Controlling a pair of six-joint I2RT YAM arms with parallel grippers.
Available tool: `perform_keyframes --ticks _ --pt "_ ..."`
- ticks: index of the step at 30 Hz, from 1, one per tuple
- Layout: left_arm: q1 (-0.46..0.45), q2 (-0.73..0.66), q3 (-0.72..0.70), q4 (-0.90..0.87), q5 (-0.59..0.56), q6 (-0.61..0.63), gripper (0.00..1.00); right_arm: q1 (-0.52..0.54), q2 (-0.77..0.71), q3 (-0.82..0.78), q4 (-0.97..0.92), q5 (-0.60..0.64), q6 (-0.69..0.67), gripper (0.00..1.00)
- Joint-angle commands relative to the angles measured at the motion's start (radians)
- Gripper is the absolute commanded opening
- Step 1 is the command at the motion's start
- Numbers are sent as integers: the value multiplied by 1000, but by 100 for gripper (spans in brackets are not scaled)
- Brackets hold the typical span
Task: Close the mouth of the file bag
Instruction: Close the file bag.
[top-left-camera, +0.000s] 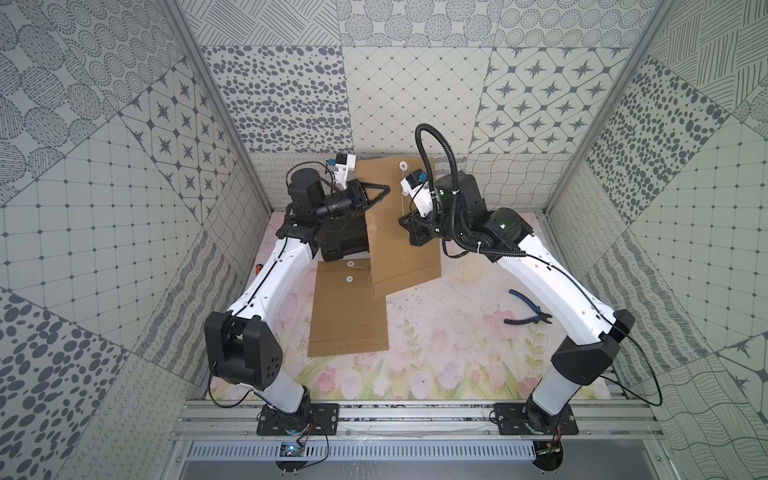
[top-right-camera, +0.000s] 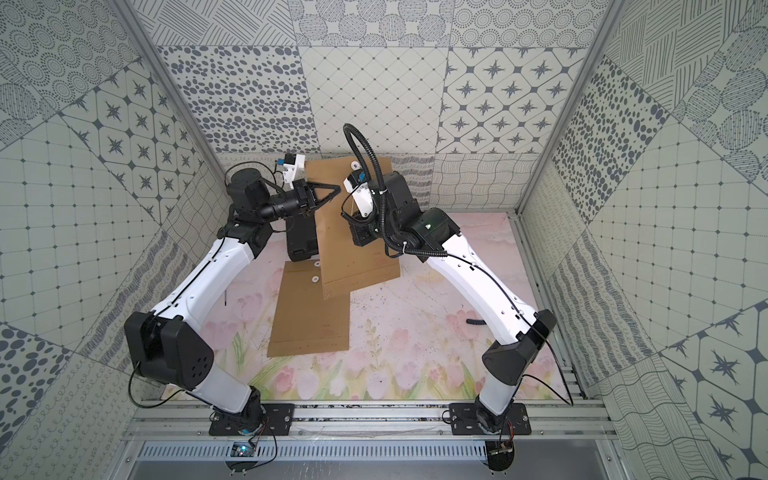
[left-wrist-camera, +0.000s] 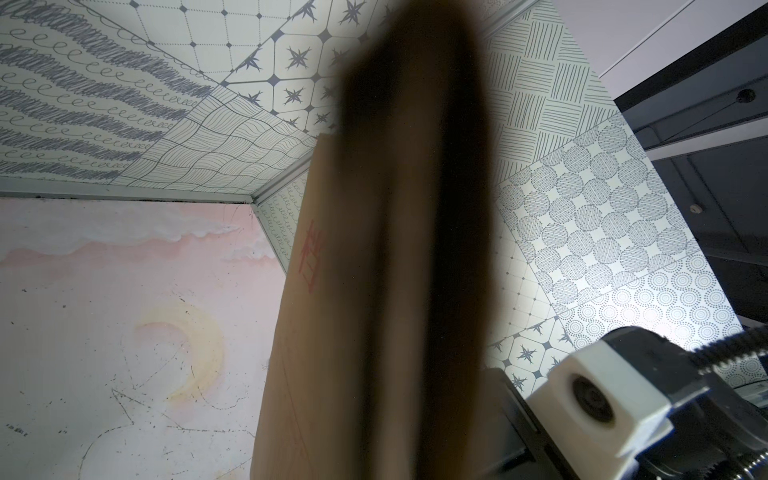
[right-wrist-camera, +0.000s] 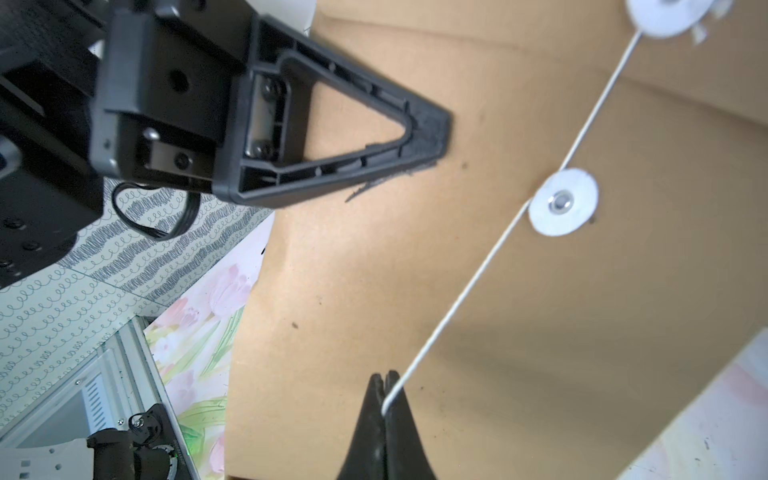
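Right wrist view tells the most. The right gripper (right-wrist-camera: 386, 384) has its jaws pressed together on the white string (right-wrist-camera: 478, 270). The string runs taut from its tips, past the edge of the lower disc (right-wrist-camera: 563, 202), up to the upper disc (right-wrist-camera: 665, 12). The file bag (right-wrist-camera: 374, 291) stands raised just ahead of those tips. The left gripper (right-wrist-camera: 430, 133) is clamped on its side edge with one finger flat on the brown face; the other is presumably behind the paper, out of sight.

I'd judge the bag to be light, floppy kraft paper that would bow or twist if held by one edge, so a grip near the mouth seems sensible. The string looks thin and slick. A pinch near its end leaves length for winding, though a hard pull might tear a disc loose.

From the left wrist, a dark blur fills the middle and hides the contact. In both top views the right gripper's tips sit to the left of its own wrist. Whether the string loops the lower disc is hard to say. A second bag (top-left-camera: 349, 320) lies flat on the table (top-left-camera: 436, 353), nearer the arm bases than either gripper.
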Motion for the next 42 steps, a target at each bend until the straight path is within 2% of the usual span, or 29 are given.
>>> perform_keyframes --ticks 1,9,17,27,33,42 --pt "3 6 40 116 -5 -19 0 -6 -36 -58 76 -40 48 0" --pt "3 7 60 147 30 -52 0 -65 -76 -166 150 -128 117 0" --pt "1 -11 49 179 86 -82 0 -151 -68 -192 158 -144 107 0" --pt "0 -21 39 232 141 -124 0 -223 -10 -129 131 -144 89 0" --pt "-3 -36 10 232 176 -120 0 -243 31 -42 92 -100 63 0" --pt "-4 -90 -50 78 187 8 0 -258 109 135 1 -55 2 0"
